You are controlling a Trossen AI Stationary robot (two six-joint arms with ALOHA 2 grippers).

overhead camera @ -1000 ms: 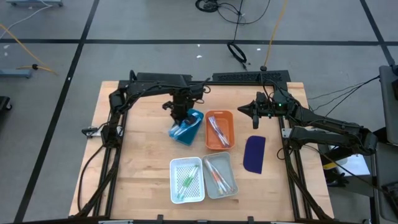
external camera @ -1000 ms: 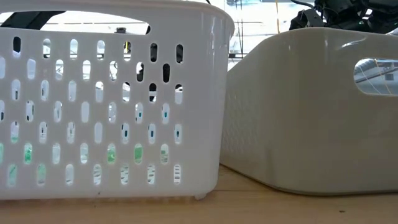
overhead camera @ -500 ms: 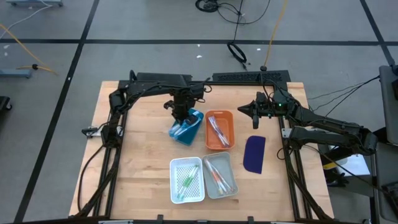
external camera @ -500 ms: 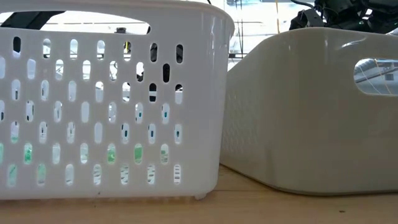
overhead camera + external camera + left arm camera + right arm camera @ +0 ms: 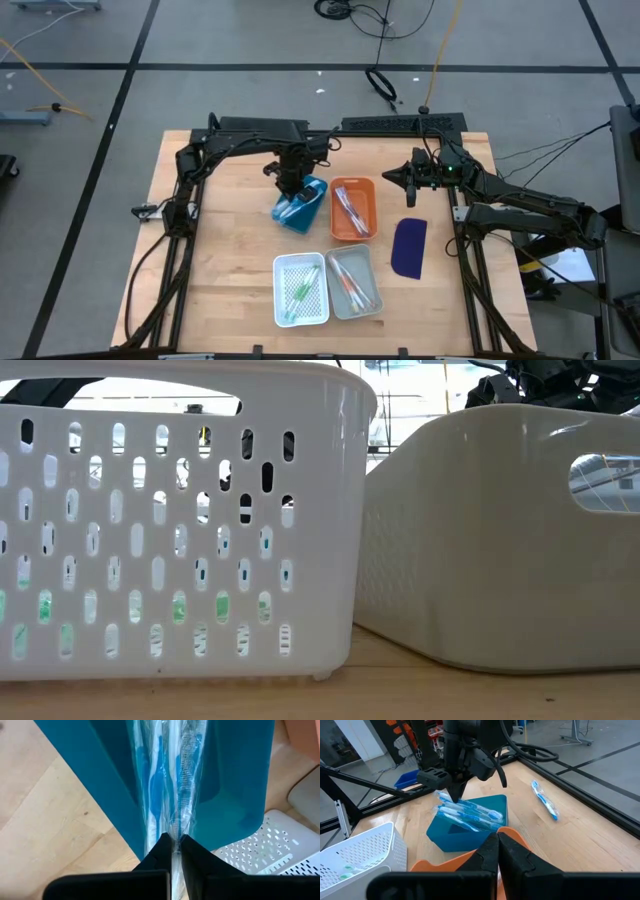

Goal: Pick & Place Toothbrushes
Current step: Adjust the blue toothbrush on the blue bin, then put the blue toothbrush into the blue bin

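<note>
Toothbrushes point(image 5: 170, 775), clear-wrapped with blue accents, sit pinched at one end between the left gripper point(image 5: 173, 843) fingers, clamped nearly together at lower centre of the left wrist view, over the blue tray point(image 5: 235, 780). Slippery wrap could probably slide free, dropping them askew. Right gripper point(image 5: 497, 842), fingers together, waits above the orange tray point(image 5: 352, 208).

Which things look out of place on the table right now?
Two things. A blue toothbrush lies loose on the bare table, outside every tray. The dark blue flat piece also lies on the wood beside the orange tray. Otherwise, the left gripper is over the blue tray, pinching a wrapped blue toothbrush.
</note>
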